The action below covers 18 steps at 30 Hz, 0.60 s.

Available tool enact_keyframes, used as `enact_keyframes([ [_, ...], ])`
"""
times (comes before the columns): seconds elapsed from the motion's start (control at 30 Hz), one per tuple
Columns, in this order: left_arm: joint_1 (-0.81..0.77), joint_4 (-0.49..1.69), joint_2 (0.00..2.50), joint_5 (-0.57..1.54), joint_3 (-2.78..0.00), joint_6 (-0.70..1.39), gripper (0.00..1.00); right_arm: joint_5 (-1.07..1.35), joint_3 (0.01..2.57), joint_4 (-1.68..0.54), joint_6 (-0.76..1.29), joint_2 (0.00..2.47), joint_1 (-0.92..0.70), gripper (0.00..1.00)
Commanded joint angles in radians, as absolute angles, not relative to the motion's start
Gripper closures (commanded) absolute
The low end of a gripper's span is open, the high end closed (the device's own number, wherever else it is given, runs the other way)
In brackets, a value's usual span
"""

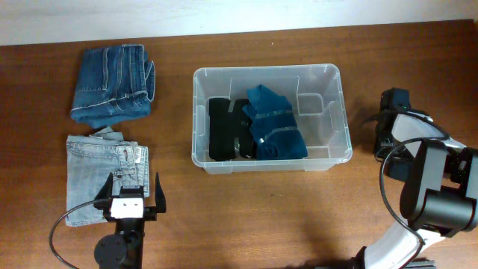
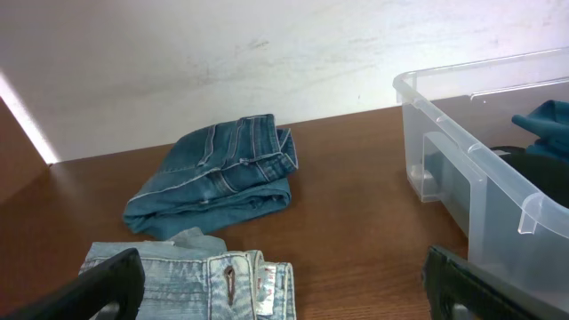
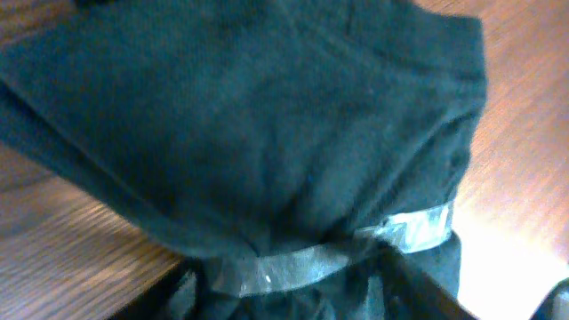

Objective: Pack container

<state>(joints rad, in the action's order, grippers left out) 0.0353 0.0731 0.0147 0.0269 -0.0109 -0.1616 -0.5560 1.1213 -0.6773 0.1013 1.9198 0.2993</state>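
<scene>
The container [image 1: 333, 75] is a clear plastic bin in the middle of the table. It holds a black garment [image 1: 222, 128] and a teal garment [image 1: 274, 127]. It also shows in the left wrist view [image 2: 498, 182]. Folded dark blue jeans [image 1: 112, 82] [image 2: 213, 178] and folded light blue jeans [image 1: 101, 168] [image 2: 200, 280] lie to its left. My left gripper [image 1: 134, 193] [image 2: 284, 289] is open over the near edge of the light jeans. My right gripper [image 1: 391, 108] [image 3: 302, 289] is right of the bin, closing on a dark garment [image 3: 267, 133] bound with a shiny tape band.
The right arm [image 1: 437, 187] is folded at the table's right edge. A pale wall [image 2: 222, 62] stands behind the table. Bare wood lies between the jeans and the bin.
</scene>
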Motion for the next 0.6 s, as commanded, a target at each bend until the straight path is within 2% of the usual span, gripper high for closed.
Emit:
enact_keyframes([
  [0.0, 0.039, 0.080, 0.006, 0.038, -0.009, -0.174, 0.01, -0.559, 1.104, -0.681, 0.113, 1.967, 0.300, 0.60],
  [0.23, 0.039, 0.080, 0.006, 0.038, -0.009, -0.174, 0.01, -0.558, 1.104, -0.682, 0.113, 1.967, 0.300, 0.75],
  [0.4, 0.039, 0.080, 0.006, 0.038, -0.009, -0.174, 0.01, -0.559, 1.113, -0.699, 0.166, 1.964, 0.301, 0.96],
  [0.57, 0.039, 0.080, 0.006, 0.038, -0.009, -0.174, 0.01, -0.559, 1.200, -0.791, 0.210, 1.945, 0.302, 0.96],
])
